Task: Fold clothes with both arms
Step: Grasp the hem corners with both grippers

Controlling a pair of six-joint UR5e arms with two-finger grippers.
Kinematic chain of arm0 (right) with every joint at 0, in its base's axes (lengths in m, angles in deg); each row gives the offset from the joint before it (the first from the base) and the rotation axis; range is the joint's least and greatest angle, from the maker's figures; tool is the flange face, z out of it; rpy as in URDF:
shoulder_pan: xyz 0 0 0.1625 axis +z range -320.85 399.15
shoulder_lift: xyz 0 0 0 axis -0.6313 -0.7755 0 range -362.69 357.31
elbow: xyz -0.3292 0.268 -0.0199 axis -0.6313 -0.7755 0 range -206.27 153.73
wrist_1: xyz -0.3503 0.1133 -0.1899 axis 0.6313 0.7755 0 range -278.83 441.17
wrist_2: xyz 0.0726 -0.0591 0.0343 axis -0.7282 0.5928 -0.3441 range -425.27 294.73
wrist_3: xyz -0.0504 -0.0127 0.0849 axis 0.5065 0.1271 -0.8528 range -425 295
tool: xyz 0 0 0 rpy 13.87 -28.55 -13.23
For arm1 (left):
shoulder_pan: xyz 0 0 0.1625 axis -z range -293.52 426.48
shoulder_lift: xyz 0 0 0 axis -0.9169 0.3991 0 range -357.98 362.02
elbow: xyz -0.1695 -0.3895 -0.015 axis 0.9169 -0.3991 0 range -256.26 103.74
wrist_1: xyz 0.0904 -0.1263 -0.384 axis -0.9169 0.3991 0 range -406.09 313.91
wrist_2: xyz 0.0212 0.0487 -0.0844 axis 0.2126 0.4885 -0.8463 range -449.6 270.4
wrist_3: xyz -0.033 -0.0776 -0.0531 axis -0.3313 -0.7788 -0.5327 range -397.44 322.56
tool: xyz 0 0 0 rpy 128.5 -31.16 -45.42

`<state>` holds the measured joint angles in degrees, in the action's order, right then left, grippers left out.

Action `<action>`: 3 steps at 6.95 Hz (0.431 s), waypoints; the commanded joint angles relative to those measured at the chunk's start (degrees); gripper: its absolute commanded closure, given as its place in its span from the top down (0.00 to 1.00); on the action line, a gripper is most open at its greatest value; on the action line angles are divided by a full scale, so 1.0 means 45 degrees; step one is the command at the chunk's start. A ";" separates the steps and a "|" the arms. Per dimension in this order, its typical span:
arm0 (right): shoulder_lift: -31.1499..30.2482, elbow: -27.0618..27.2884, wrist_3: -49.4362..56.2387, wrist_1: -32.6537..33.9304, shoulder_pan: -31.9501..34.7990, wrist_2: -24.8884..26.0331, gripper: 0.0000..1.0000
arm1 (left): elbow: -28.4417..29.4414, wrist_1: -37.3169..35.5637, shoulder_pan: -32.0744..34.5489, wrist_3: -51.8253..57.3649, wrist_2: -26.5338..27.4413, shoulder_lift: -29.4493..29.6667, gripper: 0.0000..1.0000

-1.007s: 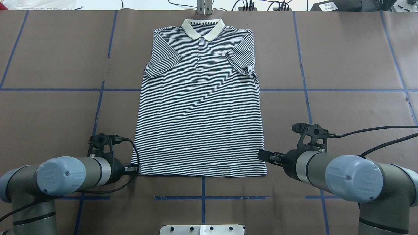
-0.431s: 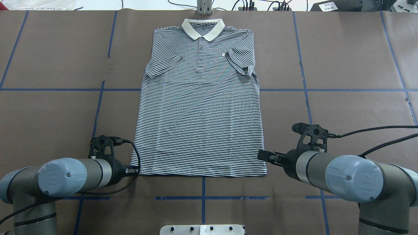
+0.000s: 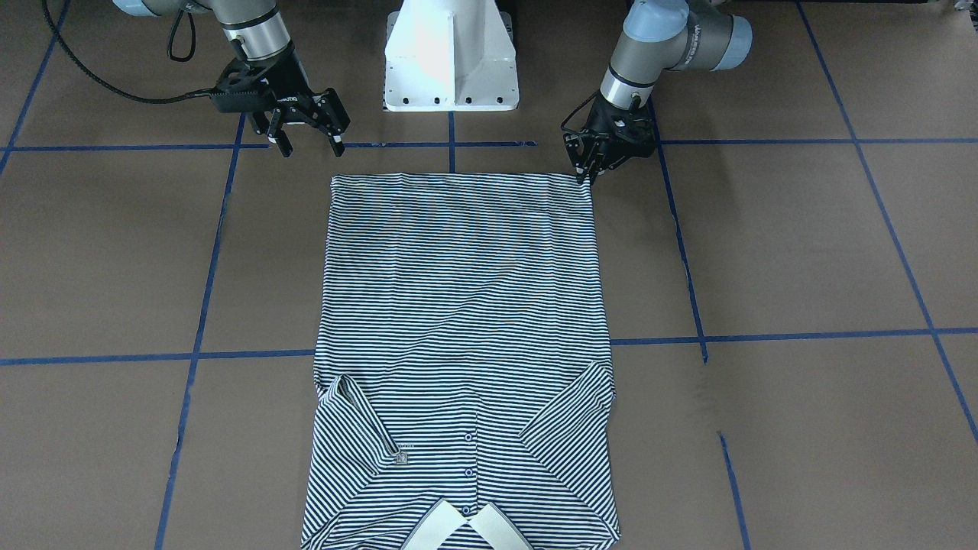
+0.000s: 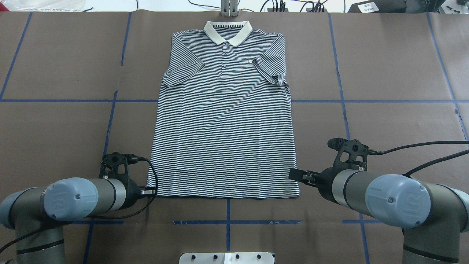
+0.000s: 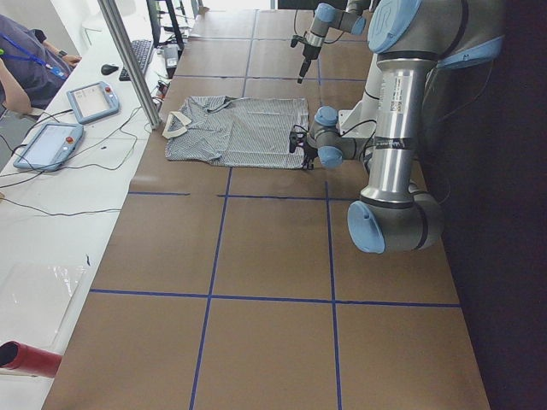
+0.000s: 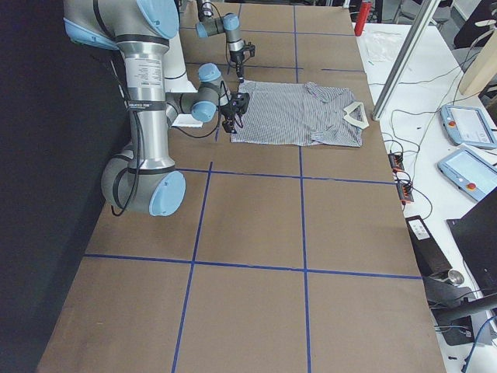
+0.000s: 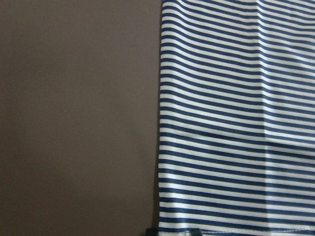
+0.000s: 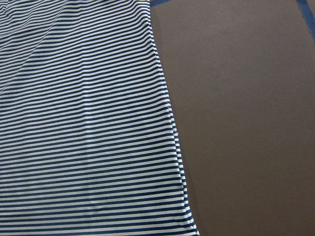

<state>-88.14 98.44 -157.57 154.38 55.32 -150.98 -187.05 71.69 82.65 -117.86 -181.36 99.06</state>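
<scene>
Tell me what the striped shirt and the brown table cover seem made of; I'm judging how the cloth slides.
Shirt: soft matte knit, probably cotton jersey; it lies limp with shallow creases. Collar: thicker-looking cream knit. Table cover: matte brown sheet, perhaps paper; no sheen, no visible weave.

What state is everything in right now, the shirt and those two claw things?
Polo shirt: spread flat, front up, sleeves folded inward.
Right end effector: open, near one hem corner.
Left end effector: at the other hem corner, open or shut unclear.
</scene>
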 commanded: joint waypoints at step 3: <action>0.0121 -0.0057 -0.1213 0.0155 -0.0155 0.0392 0.80 | -0.0222 -0.0058 0.0000 0.0001 0.0019 0.0038 0.00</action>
<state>-87.99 98.40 -159.00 154.53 55.13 -150.48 -187.61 71.54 82.65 -117.80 -181.34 99.16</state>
